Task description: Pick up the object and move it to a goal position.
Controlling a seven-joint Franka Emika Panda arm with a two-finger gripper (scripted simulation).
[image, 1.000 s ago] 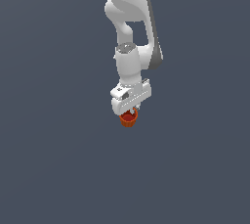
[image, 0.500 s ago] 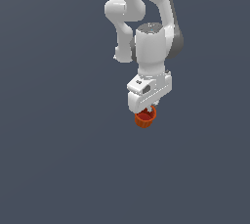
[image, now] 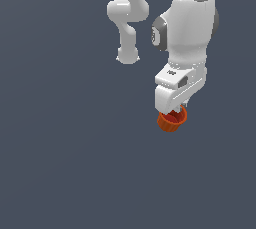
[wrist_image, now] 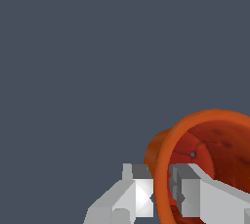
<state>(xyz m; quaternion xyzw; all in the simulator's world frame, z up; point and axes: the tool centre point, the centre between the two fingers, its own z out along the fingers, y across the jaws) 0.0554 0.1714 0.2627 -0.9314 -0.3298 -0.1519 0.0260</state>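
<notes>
Exterior view first: we see the white arm (image: 185,28) reaching down, its gripper (image: 175,111) set over the orange-red cup (image: 172,121), which sits just under the hand against a plain grey ground. No edge, corner or shadow shows here, so we cannot tell whether the cup rests on a surface or hangs clear of it, and no goal marker is visible. The fingertips show below the hand, at the cup's rim, in this view.

Wrist view next: we see the cup (wrist_image: 210,164) lying with its mouth toward the camera, the darker red inside showing. The fingers (wrist_image: 188,191) are drawn close together and pinch the cup's rim wall, one outside the cup and one inside it, so we judge them clenched on the cup.

What worries us is how thin that hold is. A pinch on one side of the rim leaves the rest of the cup hanging off it, so a quick swing or a sudden stop could make the cup pivot between the fingers or slip free. With no goal in sight, we would also expect overshoot to be hard to catch.
</notes>
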